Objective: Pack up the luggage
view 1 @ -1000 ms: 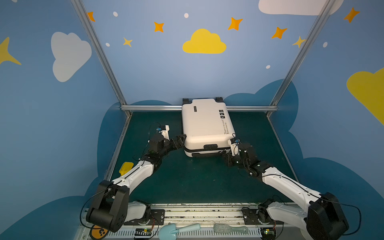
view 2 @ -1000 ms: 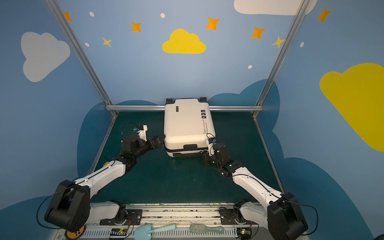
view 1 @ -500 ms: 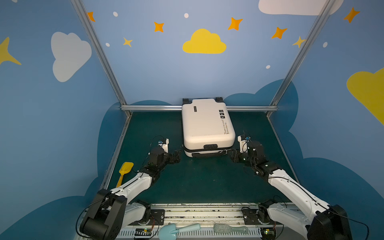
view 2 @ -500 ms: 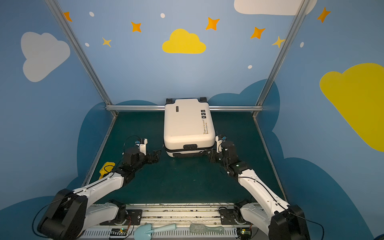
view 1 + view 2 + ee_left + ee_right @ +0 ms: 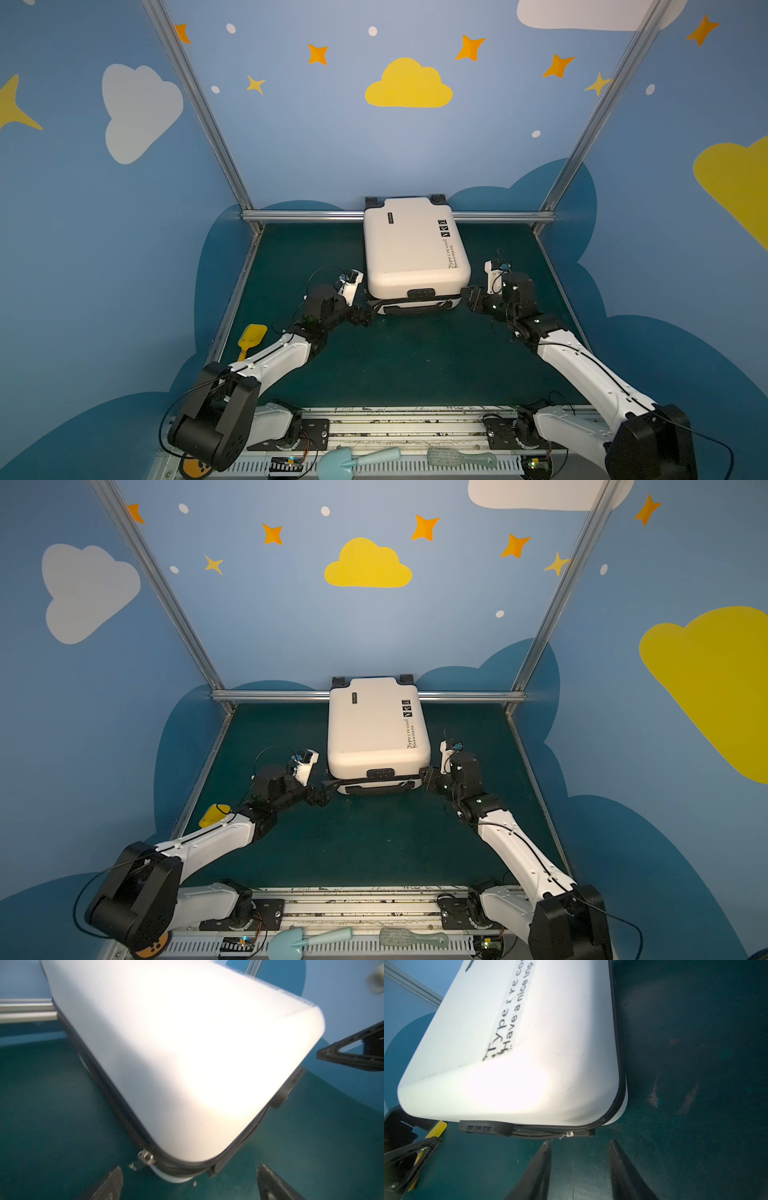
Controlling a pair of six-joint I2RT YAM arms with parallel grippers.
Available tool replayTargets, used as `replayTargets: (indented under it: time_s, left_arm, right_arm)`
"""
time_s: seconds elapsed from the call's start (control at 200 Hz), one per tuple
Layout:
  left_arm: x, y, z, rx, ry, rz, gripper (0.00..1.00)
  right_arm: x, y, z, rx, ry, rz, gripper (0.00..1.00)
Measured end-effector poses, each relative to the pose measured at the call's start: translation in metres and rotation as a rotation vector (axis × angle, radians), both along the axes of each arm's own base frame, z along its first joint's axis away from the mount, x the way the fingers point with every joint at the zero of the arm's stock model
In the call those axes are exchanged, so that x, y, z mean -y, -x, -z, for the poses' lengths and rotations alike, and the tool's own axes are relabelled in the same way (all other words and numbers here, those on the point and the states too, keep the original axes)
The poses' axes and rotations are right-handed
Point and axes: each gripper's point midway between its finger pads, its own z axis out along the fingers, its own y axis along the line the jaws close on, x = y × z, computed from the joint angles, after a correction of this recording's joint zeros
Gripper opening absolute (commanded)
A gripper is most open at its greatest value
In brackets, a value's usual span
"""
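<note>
The luggage is a white hard-shell suitcase lying flat and closed at the back middle of the green mat. Its black wheels touch the back rail, and its handle side faces the front. My left gripper stands wide open just off the front left corner, where a metal zipper pull hangs; nothing is between its fingers. My right gripper stands open at the front right corner, near another zipper pull, also holding nothing.
A yellow toy shovel lies on the mat by the left wall. A light blue shovel and a pale brush rest on the front rail. An aluminium rail and blue walls close in the mat.
The right gripper's jaws have parted, and its wrist has swung out to the right of the suitcase's front corner. The left arm has drawn back from the suitcase's left side to its front left corner.
</note>
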Motion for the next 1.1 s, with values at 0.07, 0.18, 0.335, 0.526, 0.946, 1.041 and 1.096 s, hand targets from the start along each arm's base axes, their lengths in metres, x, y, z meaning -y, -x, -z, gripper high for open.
replayTargets:
  time_s: [0.07,0.18,0.335,0.526,0.946,1.041,1.096]
  left_arm:
    - [0.013,-0.002,-0.005,0.015,0.001,0.037,1.00]
    - [0.021,-0.010,-0.002,0.011,-0.019,0.039,1.00]
    - [0.033,-0.020,0.009,-0.019,-0.056,0.041,1.00]
    - [0.071,-0.014,0.008,-0.040,-0.060,0.139,1.00]
    - [0.040,0.003,-0.022,0.109,-0.086,0.096,1.00]
    - [0.022,-0.002,-0.005,0.081,-0.103,0.075,0.99]
    - [0.014,-0.002,0.009,0.049,-0.107,0.070,0.98]
  right_arm:
    - [-0.001,-0.004,0.004,-0.015,-0.002,-0.003,0.46]
    - [-0.002,-0.009,0.011,-0.037,-0.002,-0.006,0.46]
    - [0.002,-0.013,0.012,-0.043,-0.006,0.006,0.46]
    - [0.013,-0.023,0.003,-0.043,-0.017,0.035,0.46]
    - [0.031,-0.022,-0.016,-0.023,-0.049,0.072,0.46]
    - [0.036,-0.024,-0.028,-0.004,-0.057,0.088,0.51]
    - [0.040,-0.027,-0.035,0.004,-0.064,0.104,0.55]
